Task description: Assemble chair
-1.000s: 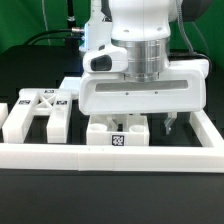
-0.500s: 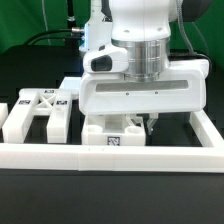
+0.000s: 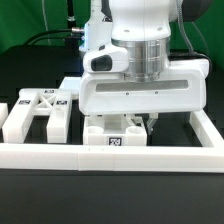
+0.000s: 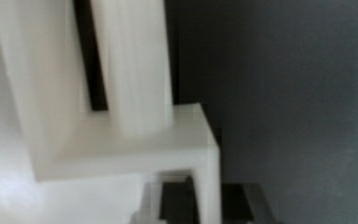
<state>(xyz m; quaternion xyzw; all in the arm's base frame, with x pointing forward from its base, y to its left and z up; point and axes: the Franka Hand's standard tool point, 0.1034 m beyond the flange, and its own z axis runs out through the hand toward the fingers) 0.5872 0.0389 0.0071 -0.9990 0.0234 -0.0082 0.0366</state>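
Exterior view: arm fills ctr of frame, end effector (image 3: 147,124) sits low at lower ctr, fingers nearly closed w/ a thin white wall btw them, tips right at the upper right edge of a chunky white tagged block (image 3: 113,139). That block is one of the chair parts and sits on the black table (image 3: 40,195), just behind the long border rail (image 3: 60,158) running along the bottom of the frame. The block's thin right wall looks pinched: fingers are so tight that at most a thin lip or peg could be in there. A second chair part (image 3: 40,106), forked w/ tags on top, lies at left of frame, well apart from the fingers. Wrist view is blurred, showing a white slab (image 4: 131,150) w/ an upright bar close to the lens; both fingertips show at the bottom edge, either side of a thin white wall. Judgement: step in hand is getting hold of, or nudging, the block at lower ctr. It looks early in the assembly, since parts lie loose & unjoined. To do it well, confirm the grip is real before lifting, i.e. rise slowly & watch whether the block comes along. If the fingers shut on air: reopen, shift over the block's wall, go lower, reclose. Keep the wrist square to the block face so it doesn't twist, & mind the rail right in front, w/ little room to slide that way.
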